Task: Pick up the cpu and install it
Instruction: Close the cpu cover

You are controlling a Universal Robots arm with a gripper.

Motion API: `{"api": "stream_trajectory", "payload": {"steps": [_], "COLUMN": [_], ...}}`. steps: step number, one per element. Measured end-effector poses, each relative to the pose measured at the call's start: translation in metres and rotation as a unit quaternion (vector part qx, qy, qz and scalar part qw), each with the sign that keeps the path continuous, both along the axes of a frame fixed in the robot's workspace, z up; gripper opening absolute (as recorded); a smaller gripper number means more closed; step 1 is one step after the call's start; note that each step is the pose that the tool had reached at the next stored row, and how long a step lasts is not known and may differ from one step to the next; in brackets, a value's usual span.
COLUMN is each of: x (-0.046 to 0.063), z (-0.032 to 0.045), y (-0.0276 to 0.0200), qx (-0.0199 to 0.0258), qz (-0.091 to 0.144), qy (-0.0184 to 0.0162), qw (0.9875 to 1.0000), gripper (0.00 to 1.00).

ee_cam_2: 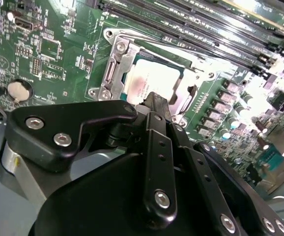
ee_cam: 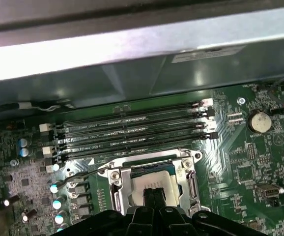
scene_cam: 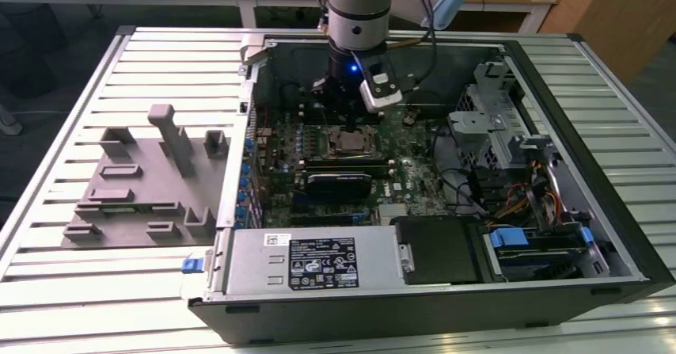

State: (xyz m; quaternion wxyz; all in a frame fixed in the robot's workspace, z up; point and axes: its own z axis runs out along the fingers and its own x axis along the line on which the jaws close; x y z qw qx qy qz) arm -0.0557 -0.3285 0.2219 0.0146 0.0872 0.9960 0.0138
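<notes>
The small, flat, square cpu with the silvery-grey metal top [ee_cam: 149, 181] is lying inside the open steel socket frame [ee_cam: 113, 178] on the green motherboard [ee_cam: 250, 157], and looks to be sitting level in its recess. The gripper [ee_cam: 154, 194] is hanging right over the chip, its black fingers drawn together with barely a hairline between the tips and nothing clamped between them. I cannot tell whether the tips are touching the plate.

The main hazard, as I judge it, is the chip resting slightly askew. Any downward push from the tips would then be bending the socket contacts underneath. A sideways drift would be scraping the plate or nudging the chip against the frame.

The raised frame is hemming the chip closely on all sides. The long black memory slots [ee_cam: 132, 132] are running just beside the socket, and silver-capped capacitors [ee_cam: 58, 196] are standing near it. In the exterior view the black open computer case [scene_cam: 623, 235] is walling in the board, while the grey plastic tray [scene_cam: 138, 188] is lying well apart on the slatted metal surface [scene_cam: 63, 291]. Free room is lying straight upward
</notes>
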Motion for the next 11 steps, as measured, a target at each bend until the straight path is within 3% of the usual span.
{"api": "stream_trajectory", "payload": {"steps": [3, 7, 11], "x": [-0.0001, -0.0006, -0.0055], "z": [-0.0006, -0.0021, -0.0032], "y": [-0.0008, -0.0070, -0.0080], "qx": [-0.0004, -0.0004, -0.0004], "qz": [0.012, 0.016, 0.018], "qy": [0.0000, -0.0001, -0.0001], "qw": [0.9999, 0.9999, 0.9998], "gripper": [0.11, 0.11, 0.11]}}
